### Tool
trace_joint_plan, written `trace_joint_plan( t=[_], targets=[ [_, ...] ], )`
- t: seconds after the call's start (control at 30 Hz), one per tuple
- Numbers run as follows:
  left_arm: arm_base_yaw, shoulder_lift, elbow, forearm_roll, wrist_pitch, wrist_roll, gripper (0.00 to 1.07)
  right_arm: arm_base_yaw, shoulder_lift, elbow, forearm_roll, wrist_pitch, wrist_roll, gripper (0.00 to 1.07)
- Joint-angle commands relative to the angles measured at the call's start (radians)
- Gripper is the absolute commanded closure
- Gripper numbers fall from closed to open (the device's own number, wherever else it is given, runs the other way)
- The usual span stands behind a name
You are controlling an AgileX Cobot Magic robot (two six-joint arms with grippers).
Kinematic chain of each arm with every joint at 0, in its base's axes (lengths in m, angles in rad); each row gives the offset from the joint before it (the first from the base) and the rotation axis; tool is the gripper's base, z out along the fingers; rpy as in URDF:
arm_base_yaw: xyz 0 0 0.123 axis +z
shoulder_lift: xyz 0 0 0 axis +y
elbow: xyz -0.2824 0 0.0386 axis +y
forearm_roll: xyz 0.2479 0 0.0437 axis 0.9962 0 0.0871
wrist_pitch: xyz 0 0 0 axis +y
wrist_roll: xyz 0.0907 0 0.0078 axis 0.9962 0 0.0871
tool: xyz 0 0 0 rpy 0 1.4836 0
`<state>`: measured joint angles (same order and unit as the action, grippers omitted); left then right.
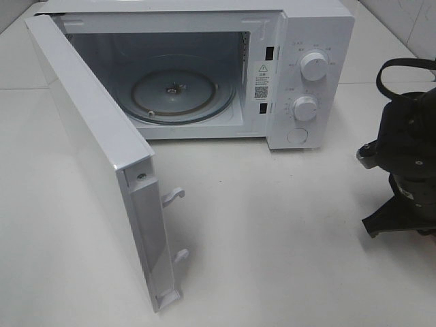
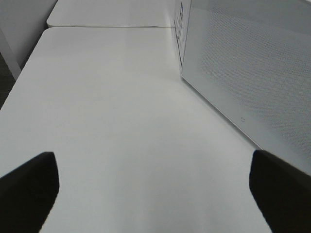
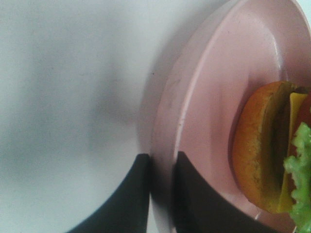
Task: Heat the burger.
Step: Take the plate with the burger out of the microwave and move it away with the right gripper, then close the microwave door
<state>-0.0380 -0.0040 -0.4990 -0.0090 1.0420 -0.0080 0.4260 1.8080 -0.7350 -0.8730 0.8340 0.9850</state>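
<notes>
right end effector [image 3: 161, 194] pinched narrow on the pink plate [image 3: 204, 97] rim, burger [image 3: 272, 150] riding on it. judgement: keep plate level, carry to the turntable [image 1: 182, 92] in the microwave [image 1: 300, 41]. open door [image 1: 102, 170] crowds the approach. left end effector [image 2: 155, 187] wide, holding nothing, over bare surface [image 2: 121, 111].

High view looks down at open microwave [image 1: 204, 75] on bench [image 1: 272, 238]; left wrist low beside its door [image 2: 252, 73]; right wrist close on plate [image 3: 214, 97].

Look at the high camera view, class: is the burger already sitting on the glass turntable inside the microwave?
No. The glass turntable inside the open microwave is bare, and the burger appears only on the pink plate in the right wrist view.
</notes>
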Motion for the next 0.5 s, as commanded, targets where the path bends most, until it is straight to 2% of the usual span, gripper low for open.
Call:
trace_joint_plan(
  t=[0.03, 0.2, 0.3, 0.33, 0.37, 0.43, 0.47, 0.5],
  targets=[
    [0.006, -0.022, 0.002, 0.003, -0.005, 0.000, 0.04, -0.006, 0.014, 0.003, -0.053, 0.044, 0.029, 0.98],
    [0.006, -0.022, 0.002, 0.003, -0.005, 0.000, 0.04, -0.006, 0.024, 0.003, -0.065, 0.043, 0.045, 0.94],
    [0.006, -0.022, 0.002, 0.003, -0.005, 0.000, 0.04, -0.002, 0.018, 0.003, -0.056, 0.039, 0.043, 0.89],
    [0.006, -0.022, 0.002, 0.003, -0.005, 0.000, 0.04, -0.002, 0.011, 0.003, -0.035, 0.031, 0.039, 0.82],
    [0.006, -0.022, 0.002, 0.003, -0.005, 0.000, 0.04, -0.002, 0.011, 0.003, -0.035, 0.031, 0.039, 0.82],
    [0.006, -0.022, 0.002, 0.003, -0.005, 0.000, 0.04, -0.002, -0.016, 0.003, -0.009, 0.011, 0.014, 0.71],
    [0.006, -0.022, 0.002, 0.003, -0.005, 0.000, 0.04, -0.002, -0.016, 0.003, -0.009, 0.011, 0.014, 0.71],
    [0.006, -0.022, 0.002, 0.003, -0.005, 0.000, 0.04, -0.002, -0.043, 0.003, 0.001, -0.006, 0.008, 0.65]
  ],
)
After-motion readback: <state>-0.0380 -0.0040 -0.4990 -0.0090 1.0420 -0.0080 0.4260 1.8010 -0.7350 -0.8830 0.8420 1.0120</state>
